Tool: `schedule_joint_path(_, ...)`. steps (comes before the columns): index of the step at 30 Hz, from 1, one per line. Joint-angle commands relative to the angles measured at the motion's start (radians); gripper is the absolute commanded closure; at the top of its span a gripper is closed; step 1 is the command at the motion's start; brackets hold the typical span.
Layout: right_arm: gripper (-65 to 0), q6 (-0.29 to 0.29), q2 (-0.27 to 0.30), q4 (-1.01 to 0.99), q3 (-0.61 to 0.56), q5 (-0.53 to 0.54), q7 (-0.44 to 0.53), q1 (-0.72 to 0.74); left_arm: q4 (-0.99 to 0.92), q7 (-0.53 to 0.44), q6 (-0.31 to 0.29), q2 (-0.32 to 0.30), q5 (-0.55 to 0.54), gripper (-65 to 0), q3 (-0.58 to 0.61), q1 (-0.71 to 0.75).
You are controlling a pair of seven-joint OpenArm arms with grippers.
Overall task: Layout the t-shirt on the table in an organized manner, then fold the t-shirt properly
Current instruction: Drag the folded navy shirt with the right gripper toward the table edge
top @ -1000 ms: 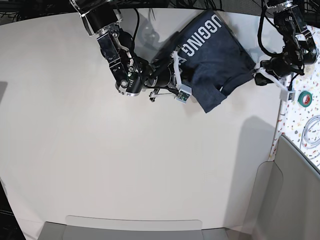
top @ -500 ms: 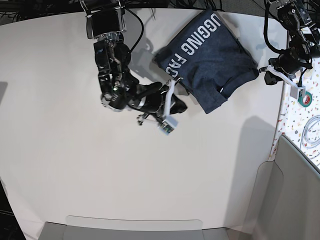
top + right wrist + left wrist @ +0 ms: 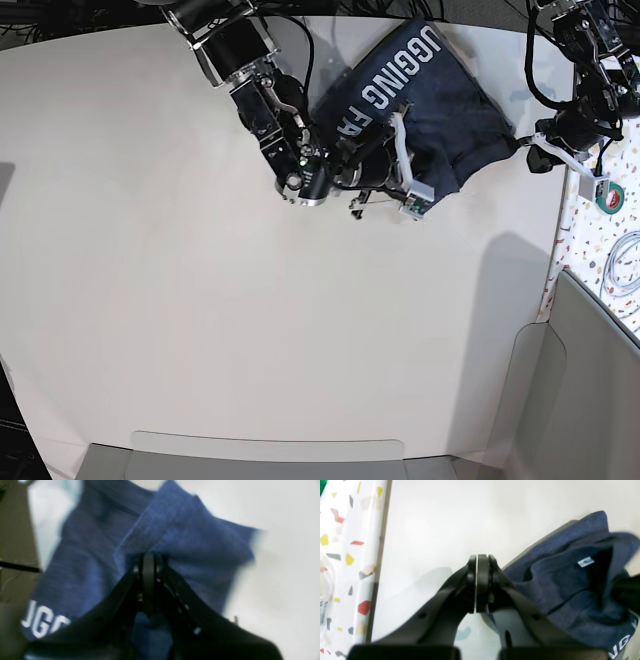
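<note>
Now one t-shirt (image 3: 440, 110) on table (image 3: 200, 330); two grippers, left (image 3: 477, 585) and right (image 3: 147, 580), fingers closed, empty.

Probably lab: robot arms (image 3: 262, 95), cables (image 3: 627, 262)

The right arm reaches in well above the table, its pincer (image 3: 148, 562) closed, tips seemingly clear of anything, though the view blurs. The left arm hangs bent, its pincer (image 3: 480, 566) pressed together and empty.
</note>
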Motion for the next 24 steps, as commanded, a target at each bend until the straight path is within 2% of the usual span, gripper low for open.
schedule_joint_path(1, 0.0, 0.006, -0.007, 0.025, -0.005, 0.029, 0.019, 0.019, 0.014, -0.019, -0.003, -0.015, -0.012, -1.1, -0.004, -0.004)
schedule_joint_path(8, 0.0, 0.006, -0.007, 0.101, -0.021, 0.181, 0.022, 0.044, 0.014, -0.019, -0.003, -0.013, -0.012, -1.1, -0.006, -0.003)
schedule_joint_path(10, 0.0, 0.006, -0.007, 0.124, -0.021, 0.230, 0.022, 0.052, 0.014, -0.019, -0.003, 0.004, -0.012, -1.1, -0.012, -0.001)
schedule_joint_path(14, 0.0, 0.006, -0.007, 0.152, -0.021, 0.279, 0.022, 0.055, 0.014, -0.019, -0.003, 0.013, -0.012, -1.1, -0.012, -0.001)
schedule_joint_path(19, 0.0, 0.006, -0.007, 0.066, -0.089, 0.264, 0.022, 0.056, 0.014, -0.019, -0.003, 0.014, -0.012, -1.1, -0.012, -0.001)
schedule_joint_path(24, 0.0, 0.006, -0.007, -0.138, -0.160, 0.175, 0.034, 0.078, 0.014, -0.019, -0.003, 0.014, -0.010, -1.1, -0.012, -0.001)
